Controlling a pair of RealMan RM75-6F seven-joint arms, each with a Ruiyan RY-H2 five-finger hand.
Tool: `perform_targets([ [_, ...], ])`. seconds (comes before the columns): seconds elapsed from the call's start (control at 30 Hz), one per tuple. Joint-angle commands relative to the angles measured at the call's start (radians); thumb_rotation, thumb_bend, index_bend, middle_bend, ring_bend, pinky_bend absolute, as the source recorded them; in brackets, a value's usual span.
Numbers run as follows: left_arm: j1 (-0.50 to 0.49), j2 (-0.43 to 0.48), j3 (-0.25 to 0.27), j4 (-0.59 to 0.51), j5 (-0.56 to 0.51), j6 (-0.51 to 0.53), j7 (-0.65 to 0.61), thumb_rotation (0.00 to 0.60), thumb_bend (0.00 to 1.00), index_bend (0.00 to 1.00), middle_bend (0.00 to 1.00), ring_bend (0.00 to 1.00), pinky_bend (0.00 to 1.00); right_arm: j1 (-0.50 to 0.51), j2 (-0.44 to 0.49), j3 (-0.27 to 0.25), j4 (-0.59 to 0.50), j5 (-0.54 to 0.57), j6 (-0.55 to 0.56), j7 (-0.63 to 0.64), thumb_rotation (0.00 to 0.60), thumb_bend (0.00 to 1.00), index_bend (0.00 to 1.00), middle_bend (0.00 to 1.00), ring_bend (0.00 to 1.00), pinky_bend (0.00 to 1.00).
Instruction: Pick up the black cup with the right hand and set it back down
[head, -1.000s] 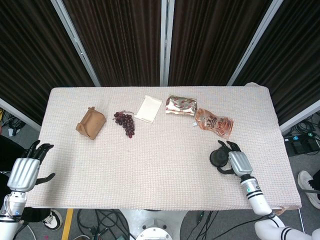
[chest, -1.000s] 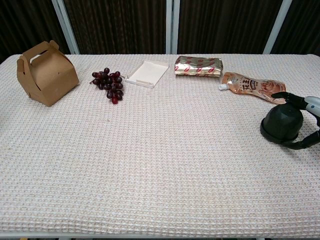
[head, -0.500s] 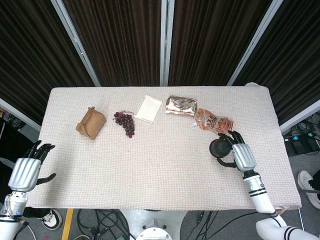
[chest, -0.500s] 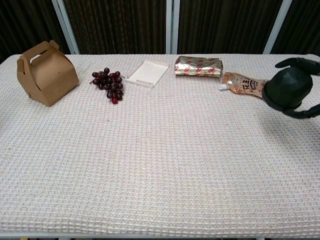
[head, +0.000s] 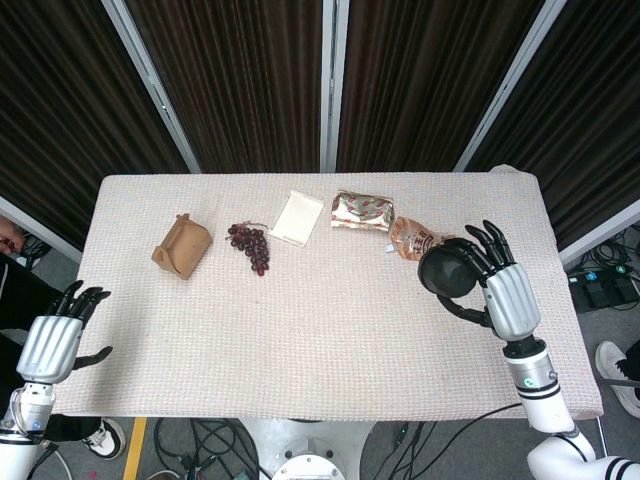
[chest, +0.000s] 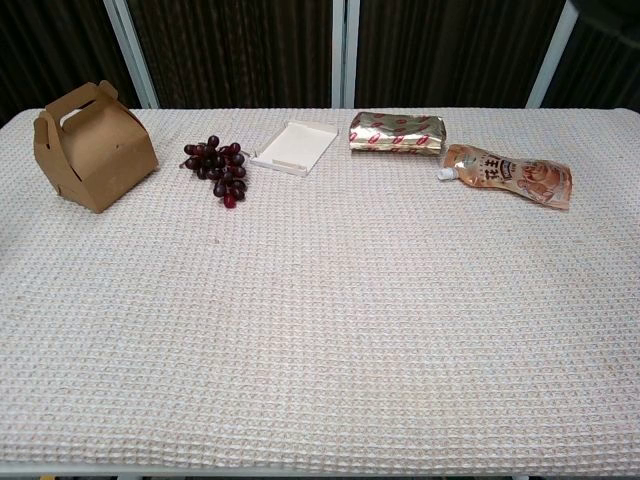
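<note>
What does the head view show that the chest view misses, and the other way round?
Only the head view shows the right hand with its fingers around the black cup, and the left hand holding nothing beside the table. The chest view shows the whole orange pouch, partly hidden in the head view, and the items from lower down. Both share the cardboard box, grapes, white tray, foil packet and orange pouch.

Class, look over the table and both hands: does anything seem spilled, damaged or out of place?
Nothing stands out. The right hand holds the black cup above the table; box, grapes, tray and both pouches lie intact.
</note>
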Motion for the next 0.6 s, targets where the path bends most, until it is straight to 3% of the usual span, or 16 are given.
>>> perform_targets([
  [0.03, 0.0, -0.001, 0.001, 0.0, -0.001, -0.002, 0.0, 0.6, 0.02, 0.2, 0.17, 0.08, 0.27, -0.015, 0.013, 0.009, -0.033, -0.04, 0.061, -0.034, 0.6, 0.21, 0.38, 0.5, 0.13, 0.05],
  [0.17, -0.002, -0.002, 0.005, -0.001, 0.004, -0.007, -0.001, 0.6, 0.02, 0.2, 0.17, 0.08, 0.27, -0.01, -0.071, -0.05, 0.115, 0.054, -0.062, -0.035, 0.6, 0.21, 0.41, 0.5, 0.14, 0.06],
  [0.27, -0.003, -0.004, 0.008, 0.0, 0.005, -0.011, -0.006, 0.6, 0.02, 0.2, 0.17, 0.08, 0.27, 0.014, -0.176, -0.112, 0.31, 0.177, -0.282, 0.016, 0.6, 0.21, 0.42, 0.5, 0.14, 0.07],
  [0.37, -0.004, -0.008, 0.011, 0.001, 0.005, -0.017, -0.008, 0.6, 0.02, 0.2, 0.17, 0.08, 0.27, 0.041, -0.266, -0.151, 0.478, 0.231, -0.443, 0.077, 0.6, 0.21, 0.42, 0.5, 0.15, 0.08],
  [0.43, -0.005, -0.009, 0.012, 0.002, 0.004, -0.021, -0.007, 0.6, 0.02, 0.2, 0.17, 0.08, 0.27, 0.053, -0.289, -0.159, 0.521, 0.214, -0.454, 0.1, 0.6, 0.21, 0.42, 0.5, 0.15, 0.08],
  [0.5, -0.009, -0.009, 0.01, 0.0, 0.0, -0.028, -0.002, 0.6, 0.02, 0.2, 0.17, 0.08, 0.27, 0.065, -0.276, -0.149, 0.499, 0.17, -0.4, 0.116, 0.6, 0.21, 0.42, 0.5, 0.15, 0.08],
  [0.6, -0.009, -0.009, 0.006, -0.003, -0.006, -0.027, -0.001, 0.6, 0.02, 0.2, 0.17, 0.08, 0.27, 0.073, -0.183, -0.099, 0.325, 0.081, -0.234, 0.118, 0.6, 0.21, 0.42, 0.5, 0.15, 0.09],
])
